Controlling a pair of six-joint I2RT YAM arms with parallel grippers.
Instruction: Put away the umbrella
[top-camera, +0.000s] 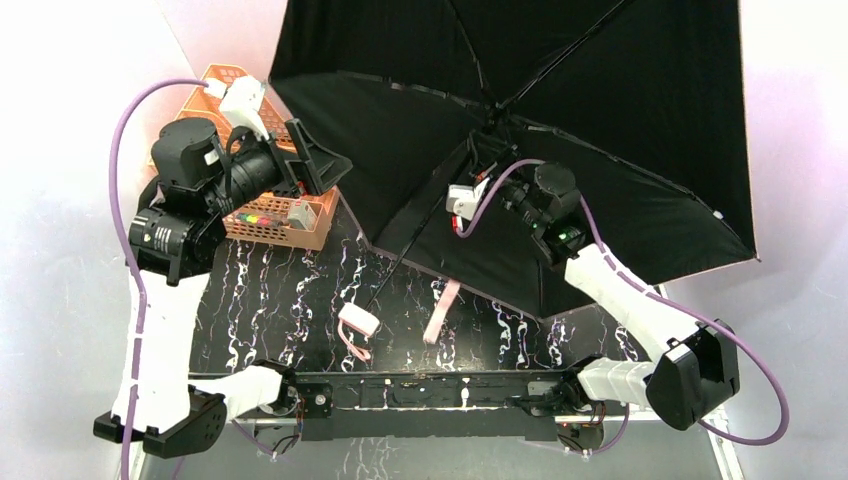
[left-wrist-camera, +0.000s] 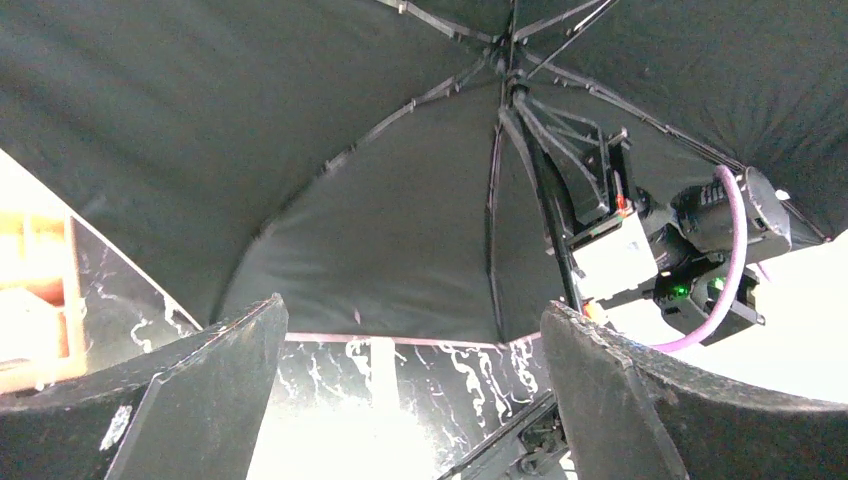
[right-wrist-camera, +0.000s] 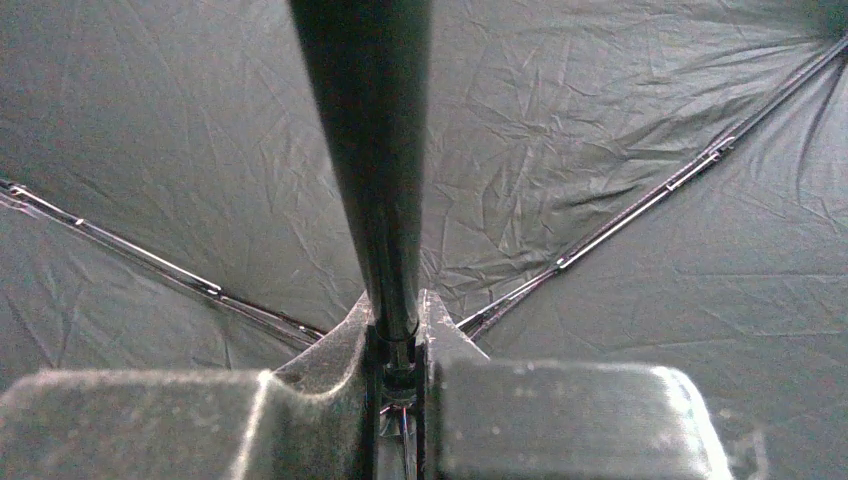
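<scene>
The umbrella (top-camera: 620, 100) lies open on its side, its black inner face and ribs towards the top camera, a thin pink edge along the rim. Its black shaft (top-camera: 420, 230) slants down to the small pale handle (top-camera: 358, 320) with a loop, which rests on the table. My right gripper (top-camera: 480, 152) is shut on the shaft close to the hub; in the right wrist view the shaft (right-wrist-camera: 370, 150) is pinched between the fingers of this gripper (right-wrist-camera: 398, 315). My left gripper (top-camera: 318, 160) hangs open beside the canopy's left edge. Its wide-spread fingers (left-wrist-camera: 412, 305) hold nothing and face the umbrella (left-wrist-camera: 300, 150).
An orange basket (top-camera: 265, 215) holding small items sits at the back left, right beside the left gripper. A pale pink strap (top-camera: 441, 310) lies on the black marbled table (top-camera: 290, 300) below the canopy rim. The arms' base rail (top-camera: 420, 390) runs along the near edge.
</scene>
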